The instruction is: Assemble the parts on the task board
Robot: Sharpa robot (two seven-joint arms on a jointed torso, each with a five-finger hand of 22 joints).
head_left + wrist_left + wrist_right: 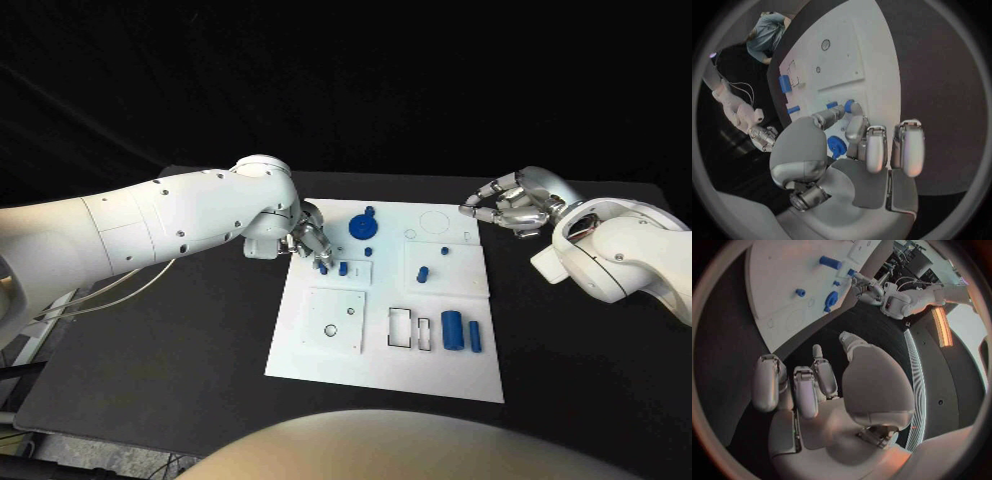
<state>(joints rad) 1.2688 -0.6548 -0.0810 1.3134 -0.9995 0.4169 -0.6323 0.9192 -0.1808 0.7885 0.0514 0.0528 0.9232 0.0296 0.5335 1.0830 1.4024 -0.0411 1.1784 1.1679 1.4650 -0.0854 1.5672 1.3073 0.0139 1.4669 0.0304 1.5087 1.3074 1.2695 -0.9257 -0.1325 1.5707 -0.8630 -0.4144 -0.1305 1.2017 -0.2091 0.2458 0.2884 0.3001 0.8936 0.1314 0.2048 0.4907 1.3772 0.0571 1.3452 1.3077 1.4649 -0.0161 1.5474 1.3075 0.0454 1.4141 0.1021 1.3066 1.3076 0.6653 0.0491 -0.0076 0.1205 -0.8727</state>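
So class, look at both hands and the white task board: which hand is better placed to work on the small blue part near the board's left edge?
Left. The left hand has its fingers at the small blue part on the task board; the right hand hovers off its far right corner.

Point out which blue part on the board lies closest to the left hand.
The small blue part at the board's left side, right at the left hand's fingertips. The round blue part lies a little farther off, and the two blue cylinders sit well away.

Head camera looks steeply down from above onto the white board [387, 330]. Each wrist camera sits close behind its own hand, facing that same board.
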